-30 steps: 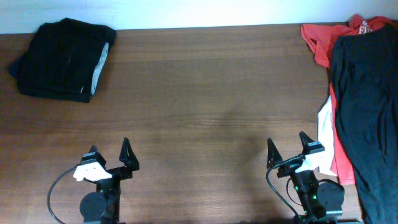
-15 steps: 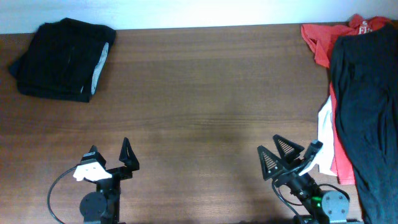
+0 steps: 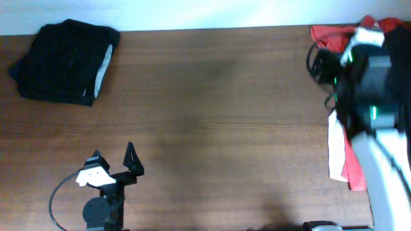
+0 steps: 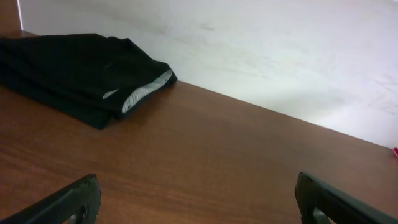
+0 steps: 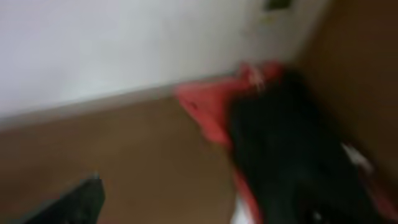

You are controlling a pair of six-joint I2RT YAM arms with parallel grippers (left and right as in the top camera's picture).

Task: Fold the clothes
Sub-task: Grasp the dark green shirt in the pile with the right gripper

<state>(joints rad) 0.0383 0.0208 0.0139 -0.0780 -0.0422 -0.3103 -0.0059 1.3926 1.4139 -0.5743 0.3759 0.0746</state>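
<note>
A folded black stack (image 3: pixel 64 61) lies at the far left and also shows in the left wrist view (image 4: pixel 74 68). A pile lies at the right edge: a red T-shirt (image 3: pixel 327 38), a white piece (image 3: pixel 336 147) and a long black garment. My right arm (image 3: pixel 369 83) hangs over the pile and hides the black garment from overhead. The blurred right wrist view shows the red T-shirt (image 5: pixel 208 106) and the black garment (image 5: pixel 292 155); no letters show. My right gripper (image 5: pixel 202 199) looks open and empty. My left gripper (image 3: pixel 115 165) is open and empty near the front edge, fingers wide (image 4: pixel 199 199).
The brown wooden table (image 3: pixel 212 115) has a white wall along its far edge (image 4: pixel 280 56). The left arm's base and cable (image 3: pixel 96 208) sit at the front left edge.
My right arm has risen from the front right edge and swung to the far right, over the pile of clothes. The left arm and the clothes have not moved.
</note>
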